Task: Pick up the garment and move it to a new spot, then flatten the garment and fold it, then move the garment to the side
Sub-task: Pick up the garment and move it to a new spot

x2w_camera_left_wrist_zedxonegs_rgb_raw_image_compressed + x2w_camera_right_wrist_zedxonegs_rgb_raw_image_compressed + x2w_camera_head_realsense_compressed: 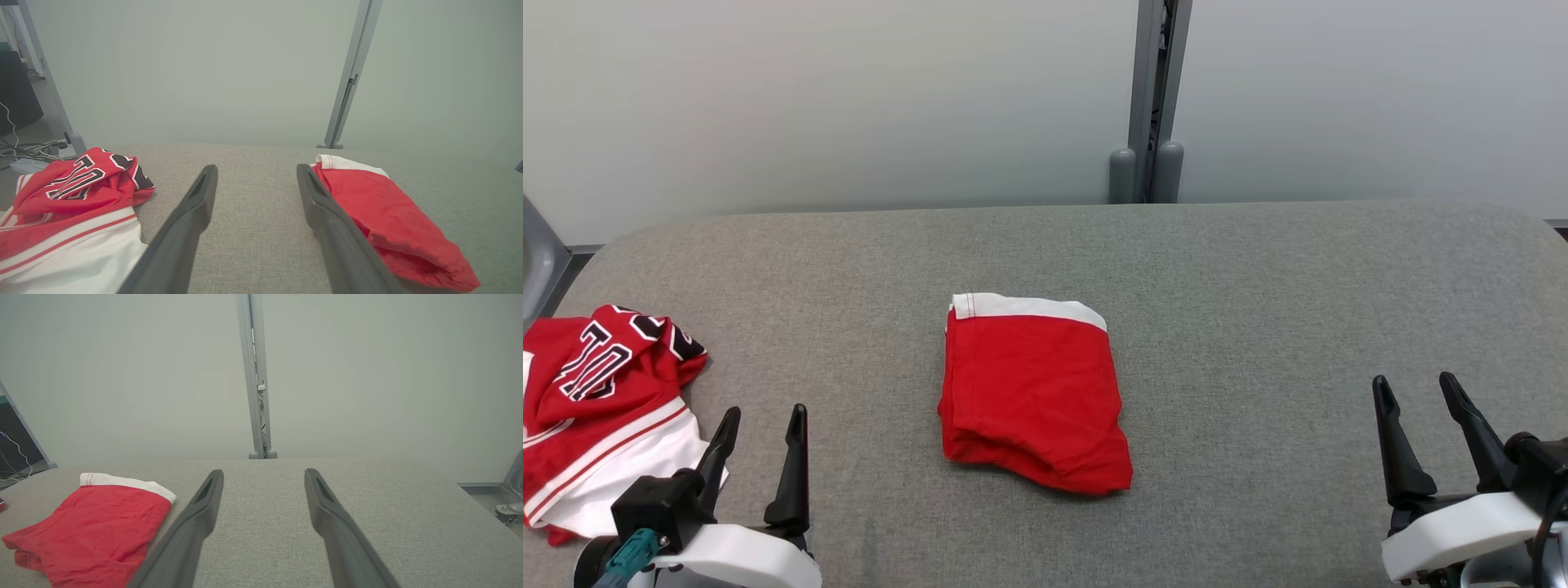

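Note:
A red garment (pixel 1033 392) with a white waistband lies folded into a neat rectangle at the middle of the grey table (pixel 1258 269). It also appears right of the fingers in the left wrist view, red garment (pixel 388 216), and at the lower left in the right wrist view, red garment (pixel 94 526). My left gripper (pixel 762 416) hovers open at the lower left, well short of the garment and empty. Far to the right, my right gripper (pixel 1415 386) is open too, with nothing between its fingers.
A crumpled red and white jersey (pixel 600 400) with black numbers lies at the table's left edge, just beside my left gripper; the left wrist view also catches the jersey (pixel 69 212). A grey post (pixel 1147 98) stands behind the table against a pale wall. Cables (pixel 28 149) lie on the floor at left.

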